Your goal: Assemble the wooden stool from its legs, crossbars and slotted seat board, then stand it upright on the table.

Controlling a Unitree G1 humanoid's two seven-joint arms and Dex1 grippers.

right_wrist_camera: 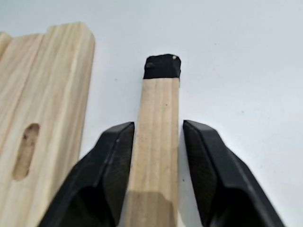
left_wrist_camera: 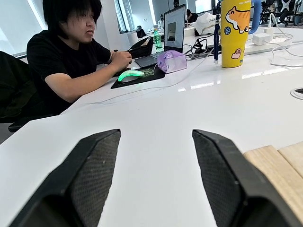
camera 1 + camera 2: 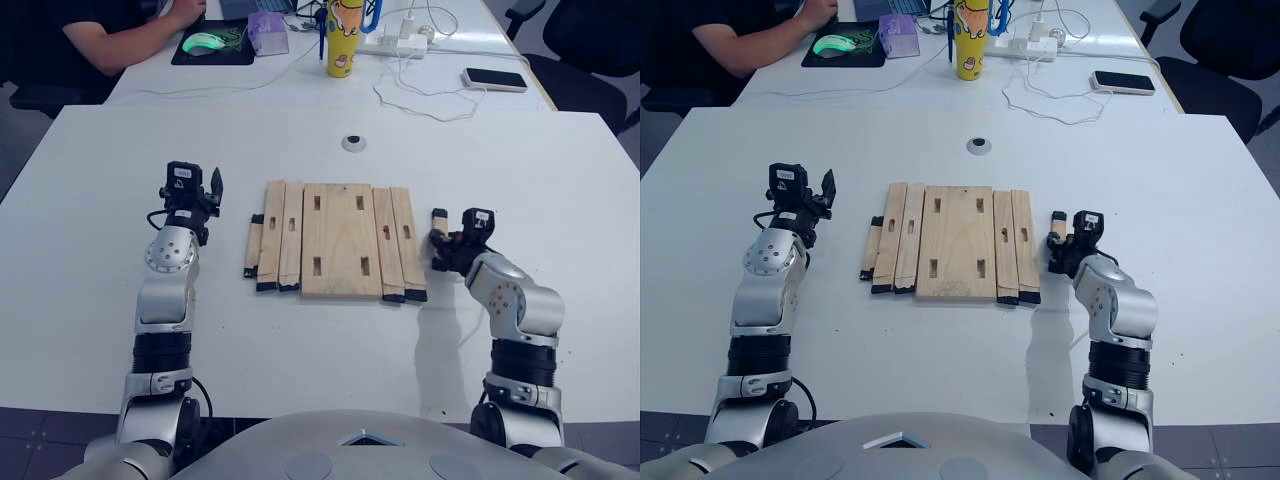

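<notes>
The slotted seat board [image 3: 337,238] lies flat mid-table. Two slotted legs [image 3: 281,235] and a thin black-tipped crossbar [image 3: 253,246] lie against its left side, two more legs [image 3: 396,243] against its right. A short crossbar [image 1: 159,106] with a black end lies on the table just right of those legs, and my right gripper [image 1: 158,130] is closing on it, one finger on each side. My left gripper [image 2: 156,137] is open with nothing between its fingers, low over the bare table to the left of the left-hand legs [image 2: 277,163].
A small grey disc [image 3: 353,143] sits on the table beyond the board. On the far desk stand a yellow cup [image 3: 343,38], a phone [image 3: 494,79], a power strip with cables [image 3: 400,42] and a mouse pad. Bare table lies to both sides.
</notes>
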